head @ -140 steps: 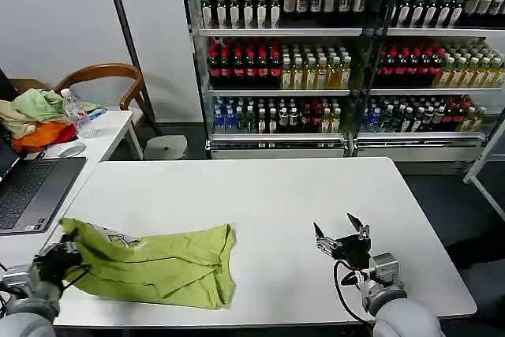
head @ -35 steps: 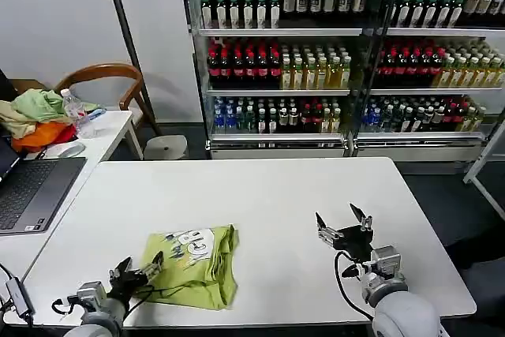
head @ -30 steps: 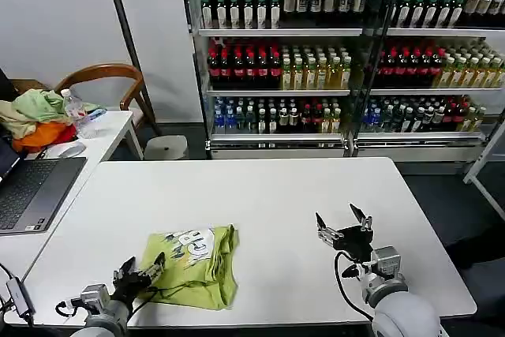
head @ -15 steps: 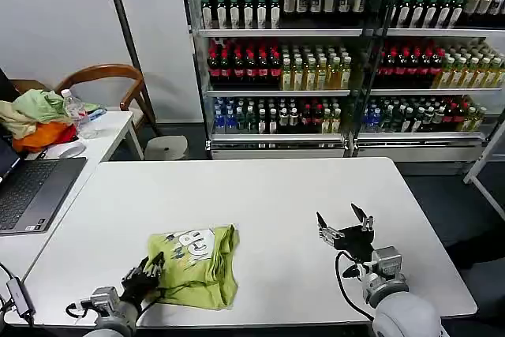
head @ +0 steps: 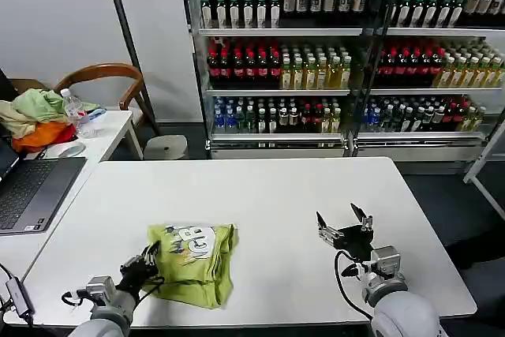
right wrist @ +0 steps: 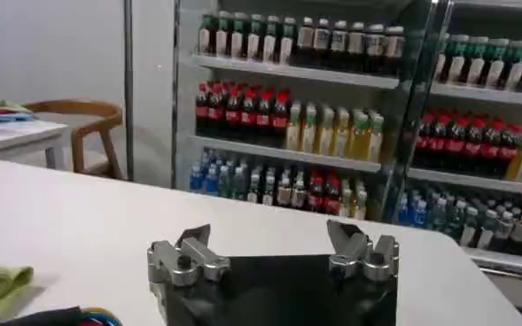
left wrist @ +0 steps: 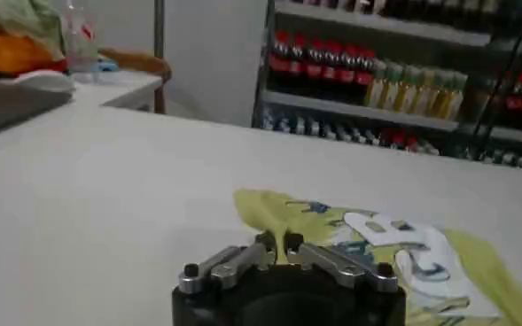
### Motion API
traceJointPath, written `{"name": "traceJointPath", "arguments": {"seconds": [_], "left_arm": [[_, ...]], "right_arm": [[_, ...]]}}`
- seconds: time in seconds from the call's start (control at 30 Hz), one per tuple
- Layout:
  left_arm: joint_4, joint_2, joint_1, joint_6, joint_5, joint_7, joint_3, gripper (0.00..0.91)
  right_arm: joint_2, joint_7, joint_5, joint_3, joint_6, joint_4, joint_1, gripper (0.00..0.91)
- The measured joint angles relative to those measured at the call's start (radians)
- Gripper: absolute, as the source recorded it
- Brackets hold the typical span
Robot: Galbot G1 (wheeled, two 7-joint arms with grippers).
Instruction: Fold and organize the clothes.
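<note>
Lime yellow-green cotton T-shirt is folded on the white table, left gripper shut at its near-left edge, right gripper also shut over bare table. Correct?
Not quite. The right gripper is open, not shut: the right wrist view shows its fingers spread wide over the bare white table. The rest holds: the lime yellow-green cotton T-shirt lies folded, and the left gripper is shut at its near-left edge.

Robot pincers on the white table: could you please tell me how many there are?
2. The left pincer is shut at the near-left edge of the folded T-shirt; the right pincer hovers open over the table's right side.
</note>
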Motion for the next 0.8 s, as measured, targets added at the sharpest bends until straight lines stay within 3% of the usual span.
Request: {"name": "traceJointPath", "arguments": {"seconds": [0.4,0.8], "left_arm": [[-0.056,-0.005,0.022,0.026,-0.119,-0.011,-0.15,0.04],[-0.06,0.16,0.089,0.148,-0.224,-0.039,-0.426,0.04]], "right_arm": [[0.004,0.0,-0.005,-0.017,-0.003,-0.003,0.011,0.907],[0.015,-0.003,-0.007,-0.033,0.004,-0.011,0.023,0.907]]}}
